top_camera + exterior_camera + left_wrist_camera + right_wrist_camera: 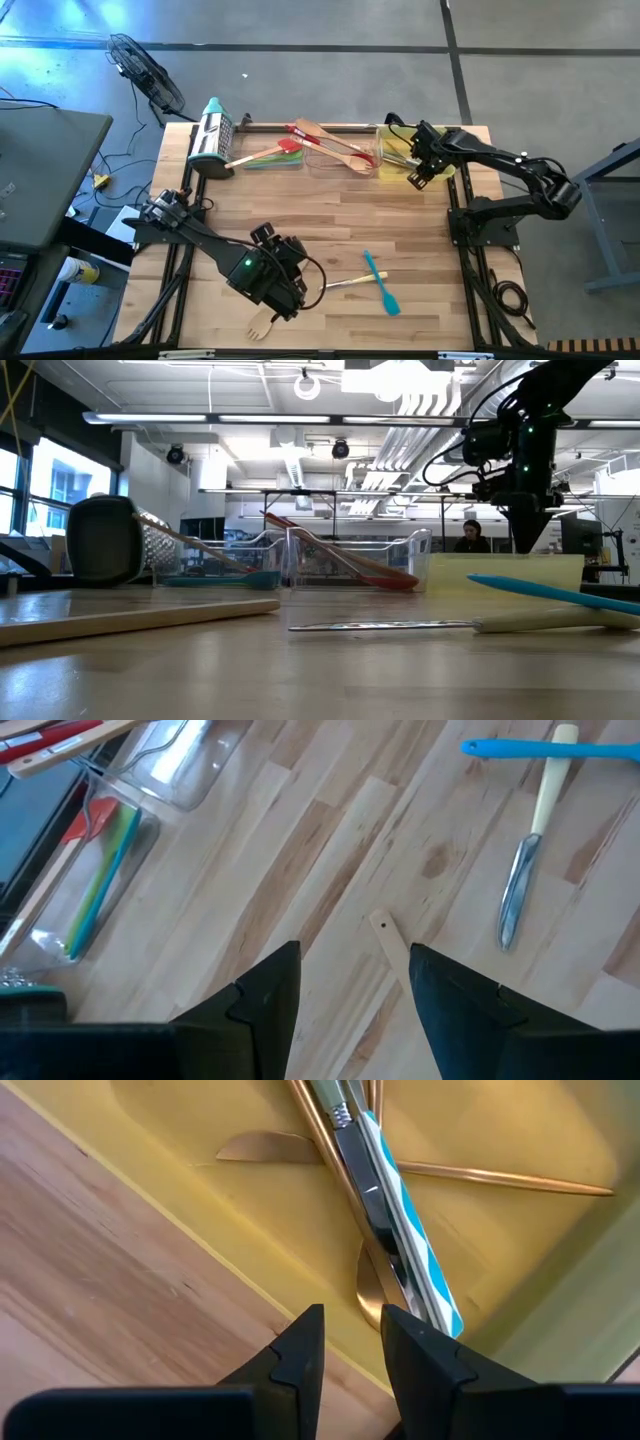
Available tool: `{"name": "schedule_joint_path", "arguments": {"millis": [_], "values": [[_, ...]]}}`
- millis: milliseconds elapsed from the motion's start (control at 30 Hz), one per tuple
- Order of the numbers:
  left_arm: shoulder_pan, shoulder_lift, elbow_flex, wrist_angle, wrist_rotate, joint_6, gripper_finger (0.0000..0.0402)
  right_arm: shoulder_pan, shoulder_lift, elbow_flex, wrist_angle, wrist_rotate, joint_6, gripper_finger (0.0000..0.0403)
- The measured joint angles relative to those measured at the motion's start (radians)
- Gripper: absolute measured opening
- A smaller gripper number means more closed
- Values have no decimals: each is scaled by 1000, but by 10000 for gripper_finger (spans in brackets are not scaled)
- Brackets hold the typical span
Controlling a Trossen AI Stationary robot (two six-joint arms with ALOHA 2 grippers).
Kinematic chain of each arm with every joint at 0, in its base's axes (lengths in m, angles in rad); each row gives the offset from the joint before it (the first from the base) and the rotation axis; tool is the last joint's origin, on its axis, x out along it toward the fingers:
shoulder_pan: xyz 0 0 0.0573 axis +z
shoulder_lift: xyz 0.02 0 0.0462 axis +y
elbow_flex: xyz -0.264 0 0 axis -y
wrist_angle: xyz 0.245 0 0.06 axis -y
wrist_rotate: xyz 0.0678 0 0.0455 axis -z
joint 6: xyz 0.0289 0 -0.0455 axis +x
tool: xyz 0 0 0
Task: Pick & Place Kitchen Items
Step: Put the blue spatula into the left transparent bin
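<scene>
While the right hand [421,172] hangs over the yellow tray [447,168] at the far right of the surface [330,225], its fingers only a narrow gap apart and holding nothing, the loose utensils lie much nearer the left arm. The left hand [283,297] is held high over the near edge, fingers wide and empty, above a pale wooden fork [262,323] whose handle end [392,942] shows between them, running roughly along the hand's reach, so I judge it the likeliest next pick. Just to the right lie a blue spatula [381,283] and a small metal knife [350,283], crossed. Other utensils already rest in the clear trays [335,157] at the far edge and in the yellow one.
</scene>
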Motion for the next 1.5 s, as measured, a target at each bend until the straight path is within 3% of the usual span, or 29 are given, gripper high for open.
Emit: {"name": "schedule_joint_path", "arguments": {"millis": [233,400,567,733,1033,1267,1500], "values": [[0,0,0,-8,-2,0,180,8,-3,0,-1,-18,3,120],[0,0,0,-9,-2,0,180,26,-3,0,16,-8,4,184],[0,0,0,-9,-1,0,180,57,-3,0,28,80,7,252],[0,0,0,-7,-1,0,180,90,-3,0,28,130,15,295],[1,0,0,28,1,18,180,145,-3,15,47,141,6,306],[1,0,0,44,1,27,180,174,-10,127,35,191,13,306],[0,0,0,44,16,26,180,218,-35,240,32,166,41,306]]}}
